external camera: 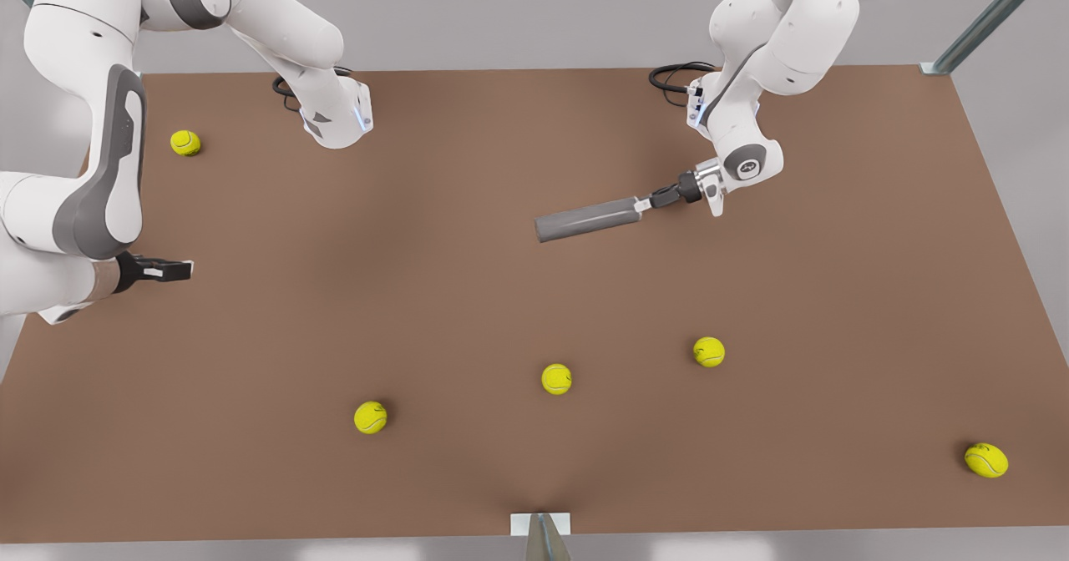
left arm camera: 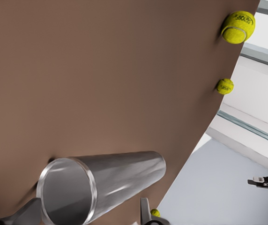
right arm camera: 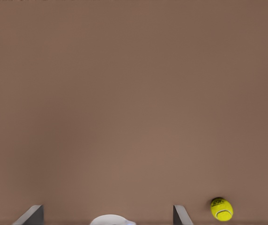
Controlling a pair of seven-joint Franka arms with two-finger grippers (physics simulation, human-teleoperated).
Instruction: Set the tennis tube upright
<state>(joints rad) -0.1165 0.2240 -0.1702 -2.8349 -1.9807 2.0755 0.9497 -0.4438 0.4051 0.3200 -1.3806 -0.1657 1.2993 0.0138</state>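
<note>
Front view: a flat brown table (external camera: 468,310) under grey walls, five fuzzy yellow tennis balls (external camera: 556,378) scattered. My left gripper (external camera: 650,203), at two o'clock, is open at the end of the tennis tube (external camera: 587,219), a smooth grey cylinder lying level. My right gripper (external camera: 171,270) waits at nine o'clock.

Left wrist view: the tennis tube's (left arm camera: 103,185) pale-rimmed open mouth sits between my fingers (left arm camera: 145,213).

Right wrist view: my fingers (right arm camera: 181,215) stand spread over bare table, holding nothing.

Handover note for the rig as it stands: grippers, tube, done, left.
Left gripper: at the open, pale-rimmed end of the tennis tube, fingers either side of the rim; open, not yet clamping it.
Right gripper: open, waiting at the front view's left edge over the table, holding nothing.
Tube: lying roughly on its side mid-table, closed end toward the front view's left.
Done: the left gripper has reached the tube.
Left: clamp the tube, tip it upright and release. Five tennis balls lie scattered.
</note>
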